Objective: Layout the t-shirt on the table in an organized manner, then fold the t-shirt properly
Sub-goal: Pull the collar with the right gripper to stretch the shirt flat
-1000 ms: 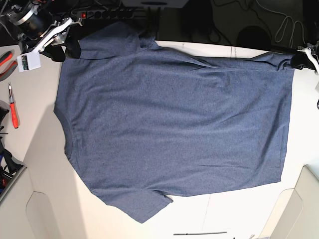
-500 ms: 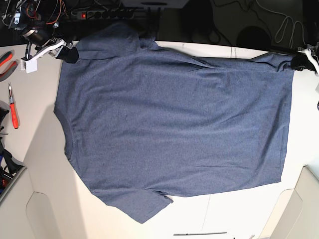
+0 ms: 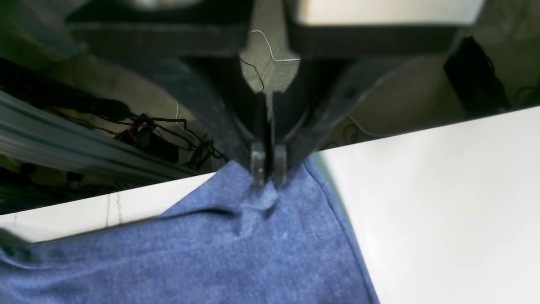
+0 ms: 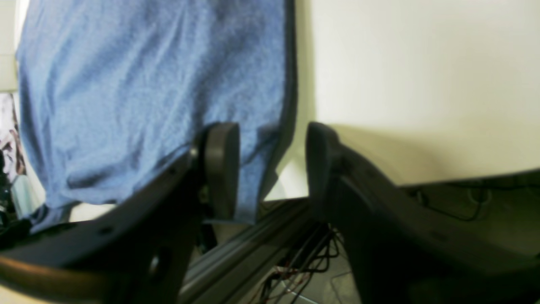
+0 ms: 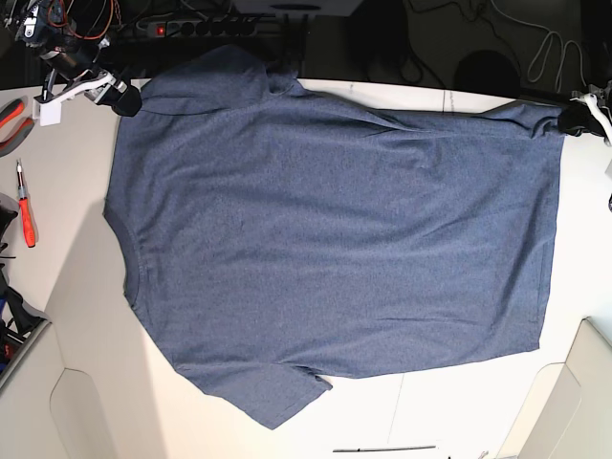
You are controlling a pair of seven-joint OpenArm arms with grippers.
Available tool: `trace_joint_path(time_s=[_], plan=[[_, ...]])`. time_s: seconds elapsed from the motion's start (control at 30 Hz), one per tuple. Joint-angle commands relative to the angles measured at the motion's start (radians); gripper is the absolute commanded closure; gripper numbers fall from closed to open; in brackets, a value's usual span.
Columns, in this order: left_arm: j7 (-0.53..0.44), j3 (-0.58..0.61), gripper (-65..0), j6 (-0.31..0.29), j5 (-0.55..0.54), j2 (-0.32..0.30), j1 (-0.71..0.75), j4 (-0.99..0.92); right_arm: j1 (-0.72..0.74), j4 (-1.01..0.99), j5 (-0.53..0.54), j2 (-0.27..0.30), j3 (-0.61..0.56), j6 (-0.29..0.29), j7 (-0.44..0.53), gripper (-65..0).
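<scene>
The navy-blue t-shirt [image 5: 335, 239] lies spread flat on the off-white table [image 5: 67, 277], collar to the left and hem to the right. My left gripper [image 5: 576, 117] is at the far right corner of the hem, shut on a pinch of the fabric [image 3: 257, 211]; the left wrist view shows its fingertips [image 3: 258, 162] pressed together on the cloth. My right gripper [image 5: 119, 96] is open at the far left beside the upper sleeve. In the right wrist view the sleeve [image 4: 147, 84] hangs against one finger [image 4: 221, 169], and the other finger [image 4: 320, 160] stands apart over bare table [image 4: 422, 84].
A red-handled screwdriver [image 5: 27, 215] and red pliers [image 5: 10, 113] lie at the table's left edge. A power strip [image 5: 206, 24] and cables run behind the far edge. White panels stand at the front corners [image 5: 574, 402].
My right arm has come down toward the shirt at the far left, its open gripper now at the sleeve's edge. The shirt and the left gripper have not moved.
</scene>
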Motion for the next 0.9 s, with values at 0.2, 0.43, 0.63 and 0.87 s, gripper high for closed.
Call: trace_joint_path(time_s=[0.2, 0.43, 0.63, 0.87], plan=[[-0.011, -0.011, 0.0, -0.009, -0.013, -0.025, -0.002, 0.013, 0.0, 0.011, 0.045, 0.008, -0.041, 0.017, -0.012, -22.2], [-0.011, -0.011, 0.0, -0.009, -0.013, -0.025, -0.002, 0.013, 0.0, 0.011, 0.033, 0.008, -0.079, 0.017, -0.011, -4.7], [-0.07, -0.011, 0.0, -0.009, -0.013, -0.025, -0.002, 0.013, 0.0, 0.023, 0.07, 0.008, -0.079, 0.033, -0.016, 0.0], [-0.16, -0.013, 0.0, -0.009, -0.007, -0.025, -0.025, 0.013, -0.001, 0.162, 0.085, 0.008, -0.077, 0.05, -0.068, 0.0]])
